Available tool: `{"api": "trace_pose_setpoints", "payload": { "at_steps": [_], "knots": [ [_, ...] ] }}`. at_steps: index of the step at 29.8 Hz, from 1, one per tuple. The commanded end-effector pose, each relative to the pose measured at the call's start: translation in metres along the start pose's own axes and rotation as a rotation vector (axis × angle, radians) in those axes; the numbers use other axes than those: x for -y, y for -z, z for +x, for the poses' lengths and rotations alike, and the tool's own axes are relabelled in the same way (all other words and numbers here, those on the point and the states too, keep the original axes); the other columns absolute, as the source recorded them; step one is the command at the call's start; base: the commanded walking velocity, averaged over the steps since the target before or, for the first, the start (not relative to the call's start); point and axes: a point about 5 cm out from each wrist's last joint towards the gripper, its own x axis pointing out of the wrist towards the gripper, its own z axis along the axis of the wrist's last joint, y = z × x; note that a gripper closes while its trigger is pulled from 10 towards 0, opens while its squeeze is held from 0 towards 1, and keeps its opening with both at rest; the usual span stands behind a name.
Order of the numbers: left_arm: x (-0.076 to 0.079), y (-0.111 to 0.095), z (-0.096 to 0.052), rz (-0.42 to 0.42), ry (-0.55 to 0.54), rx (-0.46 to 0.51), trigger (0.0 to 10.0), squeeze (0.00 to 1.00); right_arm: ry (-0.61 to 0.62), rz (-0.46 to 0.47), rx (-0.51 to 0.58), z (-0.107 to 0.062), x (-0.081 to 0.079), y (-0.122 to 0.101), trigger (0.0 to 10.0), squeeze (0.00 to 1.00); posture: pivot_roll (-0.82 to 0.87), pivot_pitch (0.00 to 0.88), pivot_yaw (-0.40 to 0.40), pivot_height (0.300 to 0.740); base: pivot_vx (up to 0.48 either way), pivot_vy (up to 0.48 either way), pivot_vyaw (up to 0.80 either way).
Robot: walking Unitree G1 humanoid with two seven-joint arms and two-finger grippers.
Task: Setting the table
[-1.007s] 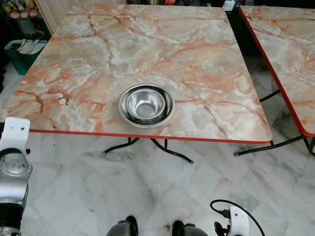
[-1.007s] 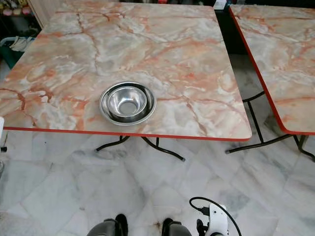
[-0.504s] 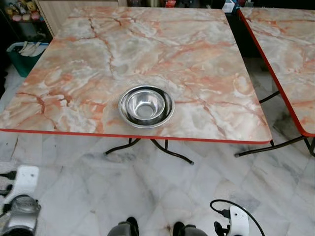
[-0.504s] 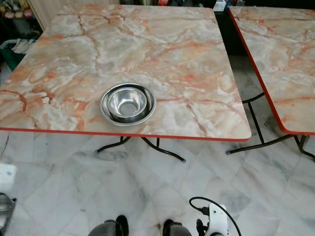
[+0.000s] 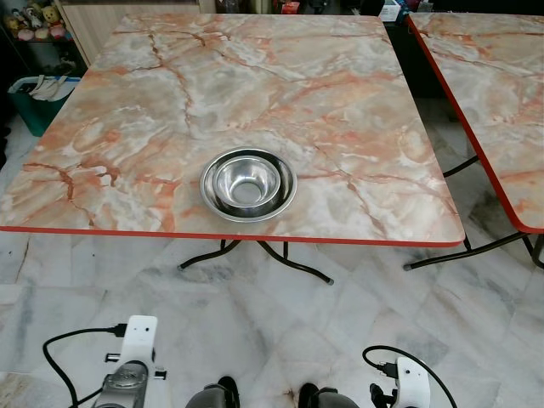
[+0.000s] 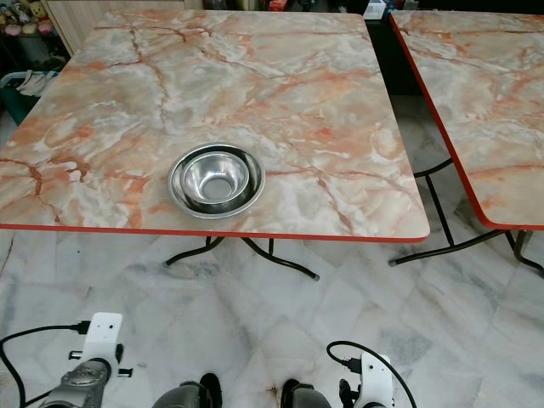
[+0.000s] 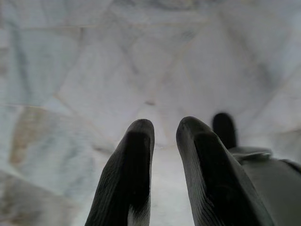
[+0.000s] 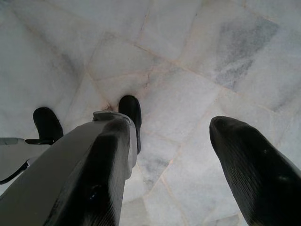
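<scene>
At frame edge, left arm [image 5: 129, 374] cropped.

The second table [image 5: 501, 93] is cut off at the right edge, both arms at the bottom.

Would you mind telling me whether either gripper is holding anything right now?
Nothing is held: the left gripper and right gripper hang over the floor.

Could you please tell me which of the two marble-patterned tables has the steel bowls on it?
The nearer marble-patterned table, straight ahead: stacked shiny steel bowls sit near its front edge. The visible part of the right-hand table is bare.
</scene>
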Motion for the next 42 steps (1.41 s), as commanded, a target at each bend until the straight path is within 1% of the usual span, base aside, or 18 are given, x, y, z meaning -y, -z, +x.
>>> {"api": "trace_pose_setpoints", "payload": {
  "at_steps": [1,3,4,5,6,7,9,11,14,21,25,27,32,36,42],
  "knots": [
    [0.002,0.008,-0.002,-0.059,0.017,-0.011,10.0,0.00,0.004,0.010,-0.022,-0.002,0.002,0.009,10.0,0.00,-0.01,0.174,-0.008,0.740,0.000,0.000,0.00],
    [0.005,0.007,-0.001,-0.149,0.007,0.008,10.0,0.00,0.002,0.011,-0.017,-0.002,0.003,0.009,10.0,0.00,-0.02,0.167,-0.011,0.740,0.000,0.000,0.00],
    [0.006,0.006,-0.001,-0.179,0.003,0.016,10.0,0.00,0.001,0.012,-0.016,-0.002,0.003,0.009,10.0,0.00,-0.02,0.167,-0.011,0.740,0.000,0.000,0.00],
    [0.006,0.006,-0.001,-0.179,0.003,0.016,10.0,0.00,0.001,0.012,-0.016,-0.002,0.003,0.009,10.0,0.00,-0.02,0.167,-0.011,0.740,0.000,0.000,0.00],
    [0.007,0.005,-0.002,-0.235,-0.014,0.033,10.0,0.00,0.001,0.013,-0.012,-0.002,0.003,0.009,10.0,0.00,-0.02,0.160,-0.016,0.740,0.000,0.000,0.00],
    [0.008,0.006,-0.002,-0.255,-0.027,0.033,10.0,0.00,0.001,0.012,-0.011,-0.002,0.003,0.009,10.0,0.00,-0.02,0.160,-0.016,0.740,0.000,0.000,0.00],
    [0.008,0.010,-0.003,-0.269,-0.037,0.023,10.0,0.00,0.000,0.010,-0.010,-0.002,0.004,0.009,10.0,0.00,-0.02,0.155,-0.016,0.740,0.000,0.000,0.00],
    [0.008,0.016,-0.004,-0.249,-0.049,-0.001,10.0,0.00,0.000,0.010,-0.008,-0.002,0.004,0.009,10.0,0.00,-0.02,0.151,-0.017,0.740,0.000,0.000,0.00],
    [0.010,0.022,-0.005,-0.233,-0.024,-0.006,10.0,0.00,-0.002,0.010,-0.006,-0.002,0.004,0.008,10.0,0.00,-0.02,0.160,-0.020,0.740,0.000,0.000,0.00],
    [0.007,0.029,-0.007,-0.228,-0.041,-0.023,10.0,0.00,-0.004,0.020,0.005,-0.002,0.003,0.006,10.0,0.00,-0.02,0.181,-0.023,0.740,0.000,0.000,0.00],
    [0.008,0.034,-0.009,-0.224,-0.047,-0.041,10.0,0.00,-0.004,-0.008,0.012,-0.002,0.004,0.005,10.0,0.00,-0.03,0.190,-0.028,0.740,0.000,0.000,0.00],
    [0.007,0.037,-0.009,-0.228,-0.044,-0.049,10.0,0.00,-0.009,0.002,0.015,-0.002,0.004,0.004,10.0,0.00,-0.03,0.198,-0.026,0.740,0.000,0.000,0.76],
    [0.008,0.038,-0.009,-0.227,-0.041,-0.053,10.0,0.00,-0.003,0.008,0.017,-0.002,0.005,0.004,10.0,0.00,-0.03,0.196,-0.027,0.740,0.000,0.000,0.79],
    [0.009,0.041,-0.010,-0.182,-0.022,-0.066,10.0,0.00,0.005,0.031,0.014,-0.002,0.005,0.004,10.0,0.00,-0.04,0.203,-0.024,0.740,0.000,-0.060,0.00],
    [0.009,0.043,-0.011,-0.176,-0.018,-0.072,10.0,0.00,0.004,0.032,0.013,-0.002,0.004,0.004,10.0,0.00,-0.04,0.206,-0.022,0.740,0.000,-0.311,0.00]
  ]
}}
